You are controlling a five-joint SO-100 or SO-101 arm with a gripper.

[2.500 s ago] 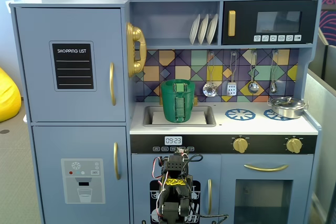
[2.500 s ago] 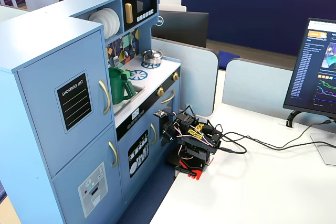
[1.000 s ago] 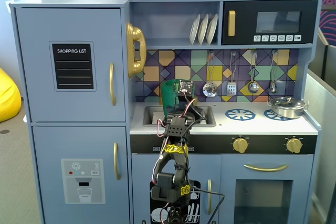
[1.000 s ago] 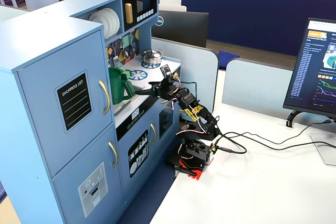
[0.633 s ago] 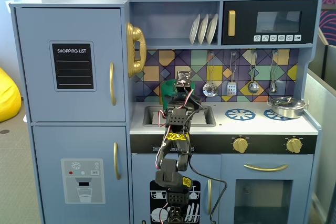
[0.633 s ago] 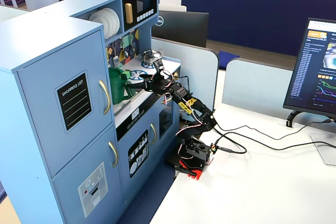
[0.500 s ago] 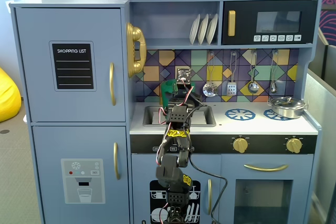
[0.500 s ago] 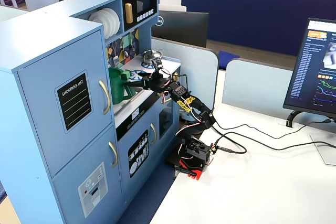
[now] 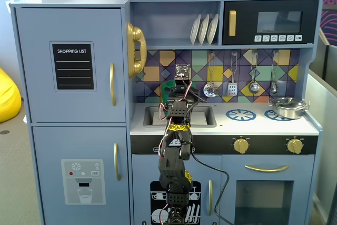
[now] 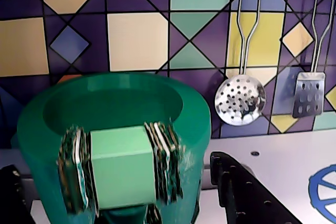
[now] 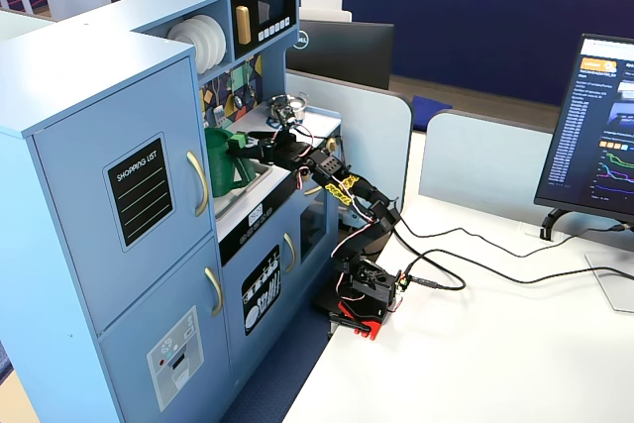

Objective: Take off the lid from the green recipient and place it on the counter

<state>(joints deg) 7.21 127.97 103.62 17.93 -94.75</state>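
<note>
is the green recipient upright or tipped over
Upright: in the wrist view the green recipient stands with its round mouth facing up and its strap handle vertical on the front.

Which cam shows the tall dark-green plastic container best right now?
The wrist view: the tall dark-green plastic container fills the frame, rim and strap handle visible. In a fixed view the arm nearly hides it; in another fixed view it is small, seen side-on.

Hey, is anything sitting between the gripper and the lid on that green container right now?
Nothing visible does. In the wrist view the open gripper faces the green recipient directly, a finger on each side, and the lid sits in its top. The hanging skimmer is behind, on the wall.
</note>
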